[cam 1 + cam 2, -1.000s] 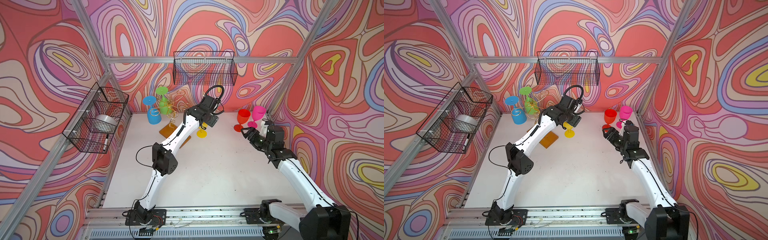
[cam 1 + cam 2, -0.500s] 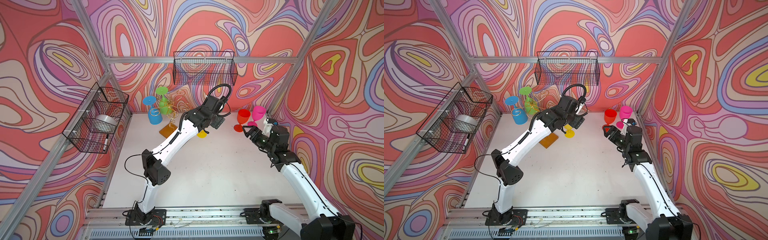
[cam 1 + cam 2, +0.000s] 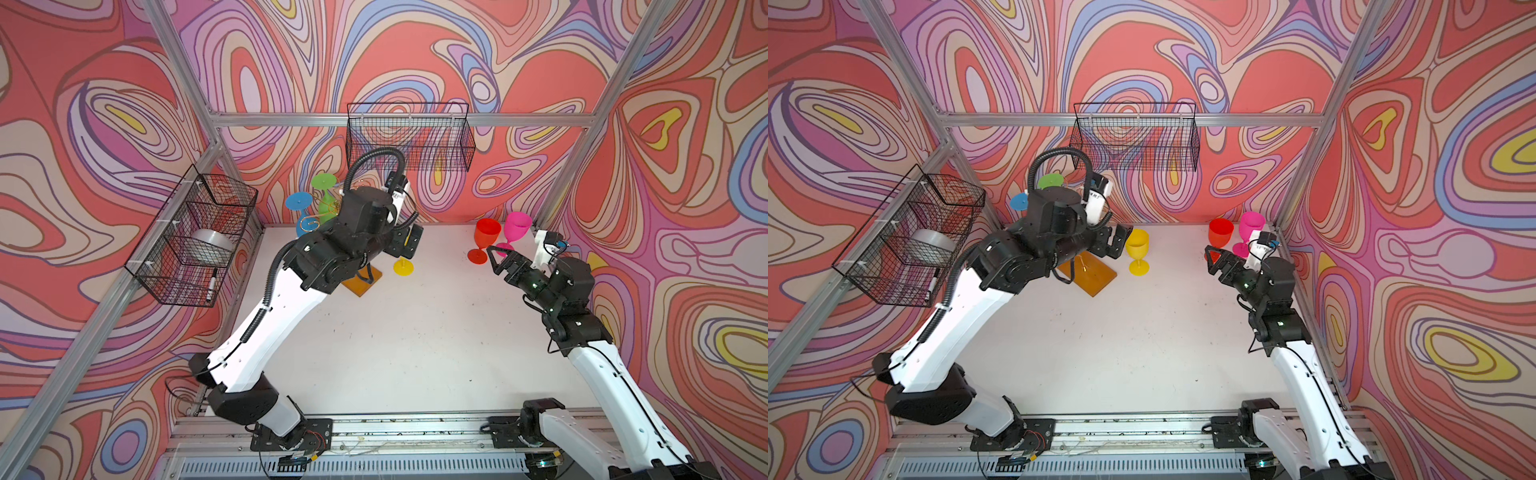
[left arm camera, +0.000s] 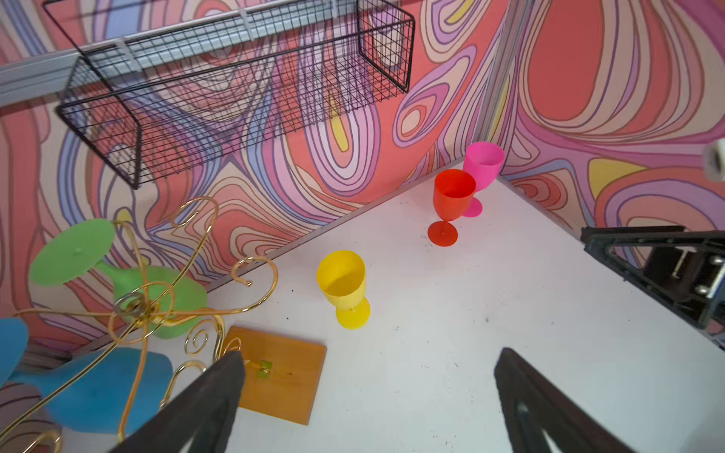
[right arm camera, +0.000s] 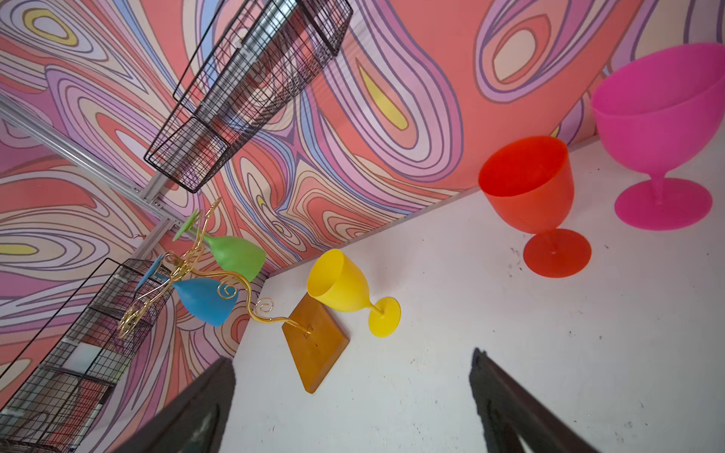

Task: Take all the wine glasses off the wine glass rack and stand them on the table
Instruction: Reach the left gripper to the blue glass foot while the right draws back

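Finding the yellow wine glass (image 4: pixel 345 286) upright on the white table (image 3: pixel 1142 353), off the wine glass rack (image 4: pixel 145 310), foot just beside one edge of the rack's amber base but not touching it. Seeing the left gripper (image 4: pixel 370 355) close by, jaws wide apart, holding nothing, bare table showing between them. Seeing the right gripper (image 5: pixel 352 359) also spread wide and empty, near the red wine glass (image 3: pixel 1221 235) and pink wine glass (image 3: pixel 1252 224) tucked into the back right corner against the wall edge. Counting a green wine glass (image 4: pixel 157 290) and a blue wine glass (image 4: pixel 106 384) hung upside down on the gold arms, back left. Noting a broad open stretch of table between the two arms and toward the front rail; tighter room along the back wall, under the black mesh basket (image 3: pixel 1133 137).
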